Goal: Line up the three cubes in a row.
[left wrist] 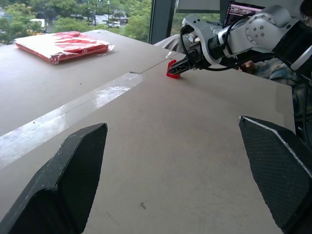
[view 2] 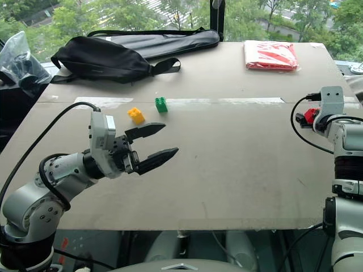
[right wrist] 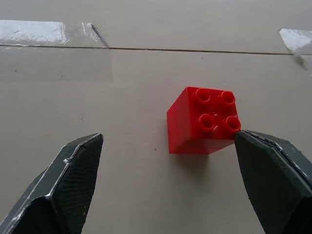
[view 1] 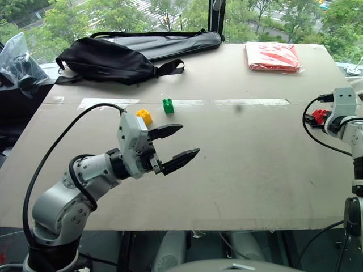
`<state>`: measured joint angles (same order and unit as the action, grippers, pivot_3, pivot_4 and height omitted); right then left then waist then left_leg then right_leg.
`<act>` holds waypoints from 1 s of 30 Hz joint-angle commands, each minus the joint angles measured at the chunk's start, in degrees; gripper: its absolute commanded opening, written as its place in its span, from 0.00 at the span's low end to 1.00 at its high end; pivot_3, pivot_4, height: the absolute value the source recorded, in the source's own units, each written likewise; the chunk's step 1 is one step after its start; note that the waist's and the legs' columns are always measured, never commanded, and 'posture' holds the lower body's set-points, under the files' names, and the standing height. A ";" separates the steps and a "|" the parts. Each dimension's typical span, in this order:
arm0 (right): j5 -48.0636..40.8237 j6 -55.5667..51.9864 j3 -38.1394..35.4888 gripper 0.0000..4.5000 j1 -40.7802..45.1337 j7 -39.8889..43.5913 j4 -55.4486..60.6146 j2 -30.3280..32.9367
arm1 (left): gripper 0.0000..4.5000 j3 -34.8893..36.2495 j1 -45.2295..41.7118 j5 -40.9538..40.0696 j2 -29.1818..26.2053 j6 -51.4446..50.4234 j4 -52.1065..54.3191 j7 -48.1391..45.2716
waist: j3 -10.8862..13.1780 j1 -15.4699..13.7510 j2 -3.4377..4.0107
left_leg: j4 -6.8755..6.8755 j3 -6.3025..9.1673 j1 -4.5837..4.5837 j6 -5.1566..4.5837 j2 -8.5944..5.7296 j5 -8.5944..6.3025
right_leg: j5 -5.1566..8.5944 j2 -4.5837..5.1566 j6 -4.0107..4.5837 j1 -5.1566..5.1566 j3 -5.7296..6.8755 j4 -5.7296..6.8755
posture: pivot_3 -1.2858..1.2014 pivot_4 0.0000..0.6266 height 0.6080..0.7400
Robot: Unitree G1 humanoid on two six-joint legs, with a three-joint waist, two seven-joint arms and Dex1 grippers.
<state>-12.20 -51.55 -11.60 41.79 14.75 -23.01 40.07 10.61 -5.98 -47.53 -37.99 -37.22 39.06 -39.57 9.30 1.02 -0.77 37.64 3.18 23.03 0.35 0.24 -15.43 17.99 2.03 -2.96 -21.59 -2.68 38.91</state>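
Observation:
On the tan table (view 1: 244,170), a yellow cube (view 1: 144,116) and a green cube (view 1: 168,105) sit close together left of centre, near a strip of clear tape. The red cube (right wrist: 202,121) lies alone at the table's right edge, studs up. My right gripper (right wrist: 168,138) is open around it, one finger (right wrist: 273,180) almost touching the cube's side and the other well clear. My left gripper (view 1: 190,140) hovers open and empty above the table, just in front of the yellow and green cubes, pointing toward the table's right side.
A black bag (view 1: 108,59) and a long black case (view 1: 164,42) lie along the far edge. A red flat packet (view 1: 273,56) rests at the far right corner. A clear plastic bag (view 1: 17,56) sits off the table to the left.

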 commanded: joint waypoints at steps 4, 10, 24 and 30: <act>2.09 5.44 -0.23 0.99 4.44 1.98 -8.82 1.19 | 0.98 0.89 1.04 -1.64 -0.18 1.12 2.79 0.31 | 0.00 0.01 0.00 | 0.01 -0.04 -0.05 -0.01 0.00 0.01 | -0.01 -0.01 0.00 0.01 -0.03 0.06 | 0.52 0.24 1.00; 3.53 9.75 0.31 0.99 6.99 3.40 -15.46 1.21 | 0.98 1.41 1.67 -1.87 -0.66 1.44 3.03 0.33 | 0.00 0.09 0.00 | 0.02 -0.13 -0.07 -0.01 0.01 0.01 | -0.01 -0.02 -0.01 0.01 -0.10 0.06 | 0.52 0.24 1.00; 6.36 15.55 1.74 0.63 10.04 5.62 -23.80 1.33 | 1.00 2.08 2.75 -5.07 -1.85 1.58 3.69 -1.84 | 0.00 0.17 0.00 | 0.02 -0.19 -0.08 -0.01 0.03 0.01 | -0.01 -0.02 -0.01 0.00 -0.15 0.06 | 0.52 0.24 1.00; 7.26 16.07 2.32 0.29 10.04 6.89 -24.04 1.73 | 1.00 0.79 1.99 -4.86 -3.30 2.19 2.63 -5.08 | 0.00 0.21 0.00 | 0.02 -0.21 -0.10 -0.01 0.04 0.01 | -0.01 -0.02 -0.01 0.00 -0.16 0.07 | 0.52 0.24 1.00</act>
<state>-5.39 -36.07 -9.21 50.79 21.04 -47.98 40.28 11.14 -3.31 -51.94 -40.81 -36.44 40.01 -43.65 9.30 1.23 -0.77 37.66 2.97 22.93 0.34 0.27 -15.42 17.97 2.01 -2.97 -21.59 -2.84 38.98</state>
